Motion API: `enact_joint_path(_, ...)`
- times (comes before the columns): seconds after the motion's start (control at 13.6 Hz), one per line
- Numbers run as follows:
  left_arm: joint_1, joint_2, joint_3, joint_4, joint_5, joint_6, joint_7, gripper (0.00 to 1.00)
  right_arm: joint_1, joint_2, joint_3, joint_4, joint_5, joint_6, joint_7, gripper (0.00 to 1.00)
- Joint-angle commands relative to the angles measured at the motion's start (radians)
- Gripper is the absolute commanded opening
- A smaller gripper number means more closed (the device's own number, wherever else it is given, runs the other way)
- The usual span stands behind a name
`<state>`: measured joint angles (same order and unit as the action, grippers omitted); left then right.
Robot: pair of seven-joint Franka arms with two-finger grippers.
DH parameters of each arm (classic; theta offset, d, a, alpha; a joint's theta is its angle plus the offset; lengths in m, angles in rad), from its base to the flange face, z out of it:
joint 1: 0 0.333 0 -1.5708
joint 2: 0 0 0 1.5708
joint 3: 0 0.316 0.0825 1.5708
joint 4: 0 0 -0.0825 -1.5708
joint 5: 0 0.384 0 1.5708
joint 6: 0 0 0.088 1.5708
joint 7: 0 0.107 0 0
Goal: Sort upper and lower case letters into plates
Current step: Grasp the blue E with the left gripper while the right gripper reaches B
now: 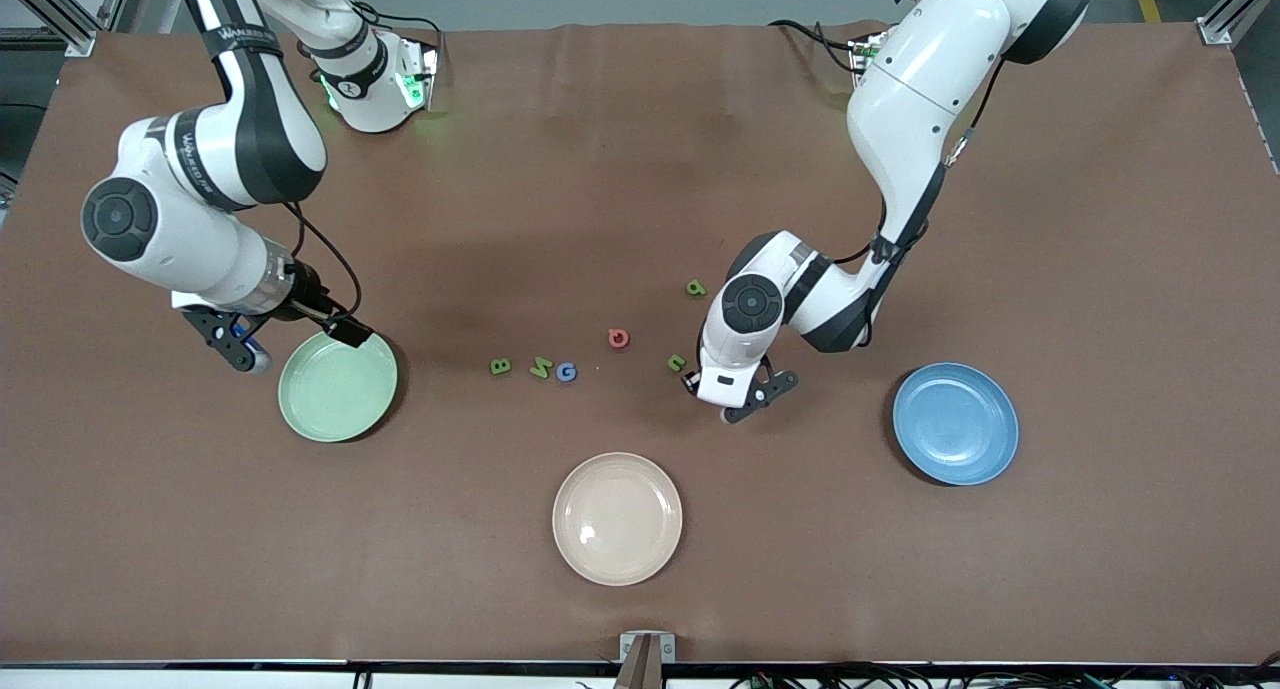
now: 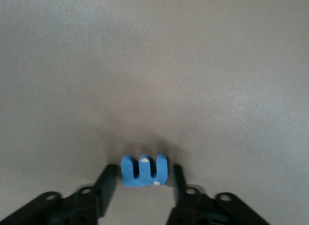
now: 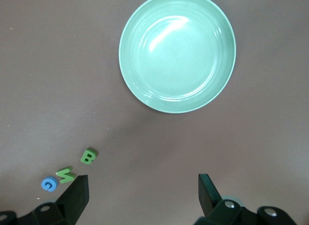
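Brown matting covers the table, where a blue letter (image 2: 144, 170), thick and three-pronged, lies flat between the left gripper (image 2: 144, 182)'s spread fingers, neither touching it. Six more letters lie nearby: green B (image 1: 501, 366), green N (image 1: 541, 368), blue G (image 1: 567, 372), red one (image 1: 619, 338), two green ones (image 1: 696, 288). Green plate (image 1: 338, 386) sits under the right gripper (image 1: 243, 347), fingers wide; blue plate (image 1: 955, 423) lies toward the left arm's end.

Seven small letters (image 1: 566, 371) lie mid-table between the empty pale green plate (image 1: 338, 386) and empty blue plate (image 1: 955, 423).
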<state>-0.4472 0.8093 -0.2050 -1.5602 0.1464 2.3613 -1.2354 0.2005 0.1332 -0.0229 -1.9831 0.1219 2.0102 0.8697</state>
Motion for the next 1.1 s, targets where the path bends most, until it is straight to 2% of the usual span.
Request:
enact_joint_path(0.0, -0.002, -0.007, 0.012, 0.022, 0.027, -0.010, -0.021, 0.04, 0.034, 0.006, -0.005, -0.046, 0.010, 0.077, 0.200, 1.00)
enact_joint_path(0.22, 0.070, -0.093, 0.024, 0.020, 0.030, -0.057, -0.015, 0.00, 0.124, 0.094, -0.008, -0.043, -0.005, 0.189, 0.505, 1.00)
enact_joint_path(0.52, 0.177, -0.182, 0.016, 0.017, 0.028, -0.181, 0.097, 0.00, 0.167, 0.227, -0.009, -0.011, -0.017, 0.274, 0.598, 0.99)
enact_joint_path(0.66, 0.228, -0.200, 0.016, 0.008, 0.028, -0.247, 0.178, 0.00, 0.200, 0.322, -0.011, 0.045, -0.080, 0.295, 0.646, 0.97)
enact_joint_path(0.88, 0.329, -0.202, 0.016, -0.006, 0.028, -0.266, 0.331, 0.00, 0.250, 0.413, -0.009, 0.058, -0.171, 0.410, 0.800, 0.97)
enact_joint_path(1.03, 0.410, -0.203, 0.016, -0.027, 0.028, -0.266, 0.494, 0.01, 0.255, 0.431, -0.009, 0.063, -0.156, 0.456, 0.812, 0.96)
